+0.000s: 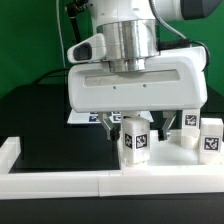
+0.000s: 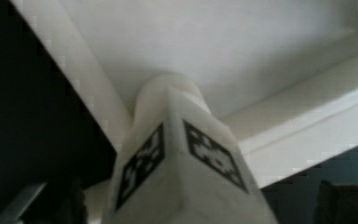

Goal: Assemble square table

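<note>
A white leg (image 1: 135, 141) with black-and-white tags stands upright on the white square tabletop (image 1: 176, 160) near the front rail. My gripper (image 1: 135, 127) hangs straight over it, one finger on each side of the leg's top, and it is open. In the wrist view the leg (image 2: 179, 150) rises between my dark fingers (image 2: 37, 204), with a gap on each side, and behind it lies the tabletop (image 2: 247, 50) with its raised rim. Two more tagged legs (image 1: 188, 124) (image 1: 212, 135) stand to the exterior view's right.
A long white rail (image 1: 90, 184) runs along the front, with a raised end block (image 1: 8, 150) at the exterior view's left. The marker board (image 1: 88, 117) lies behind, partly hidden by my gripper body. A black mat (image 1: 45, 125) covers the table.
</note>
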